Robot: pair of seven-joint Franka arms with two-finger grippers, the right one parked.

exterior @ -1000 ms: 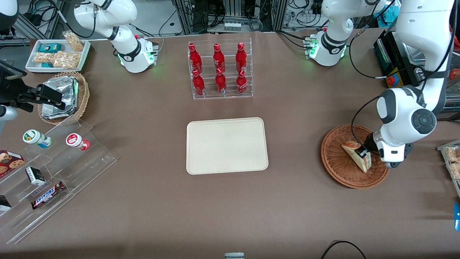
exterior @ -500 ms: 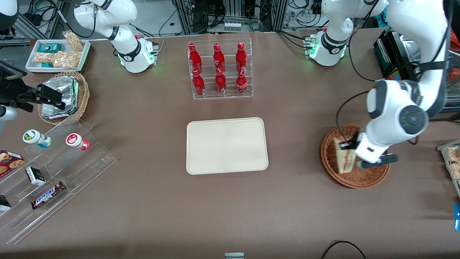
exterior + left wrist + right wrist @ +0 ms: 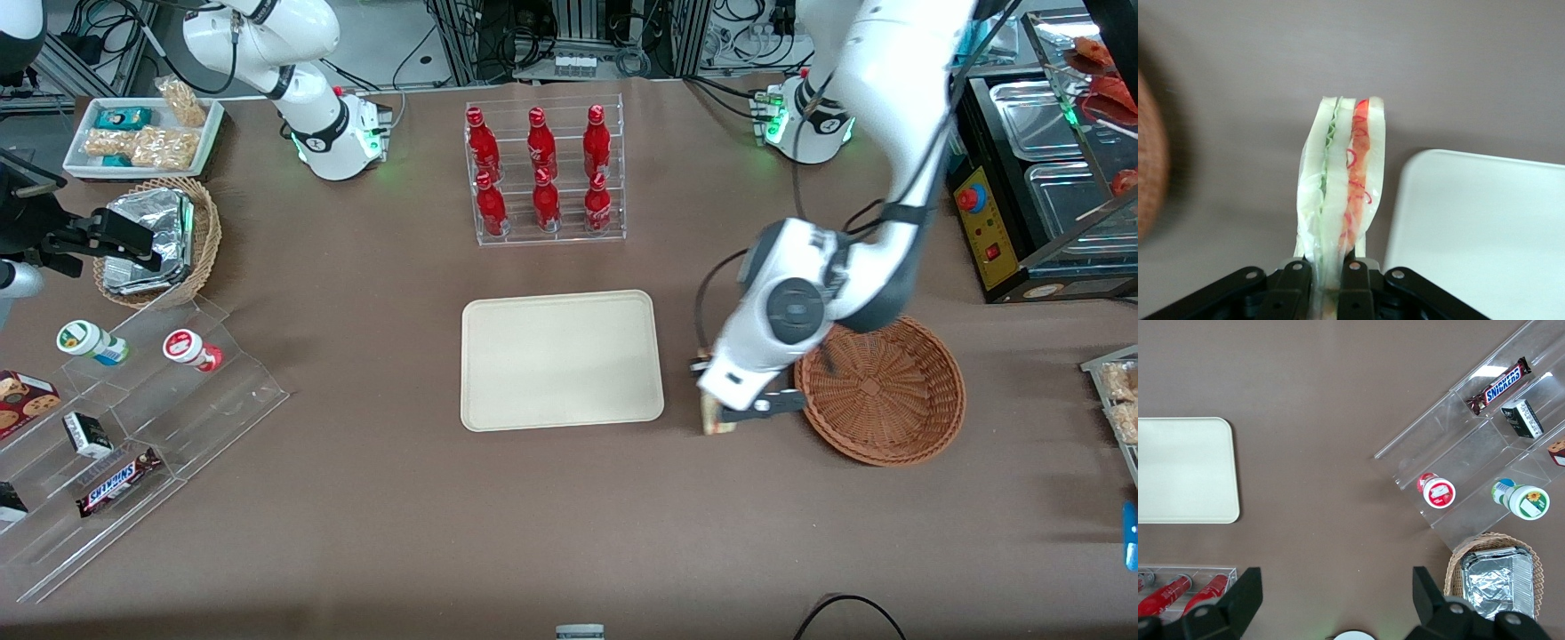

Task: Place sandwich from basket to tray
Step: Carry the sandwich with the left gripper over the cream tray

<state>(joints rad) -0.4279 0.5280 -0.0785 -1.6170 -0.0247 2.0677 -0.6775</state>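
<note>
Wicker basket (image 3: 880, 391) bare, sandwich (image 3: 1341, 193) in gripper (image 3: 1327, 280)

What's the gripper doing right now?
Gripper: shut on the sandwich, carried above the table between the basket and the tray.

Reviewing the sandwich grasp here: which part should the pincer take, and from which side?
As now: the pincer clamps the sandwich across its flat bread faces at one end, squeezing the layers together rather than splitting them. It hangs between basket and tray.
</note>
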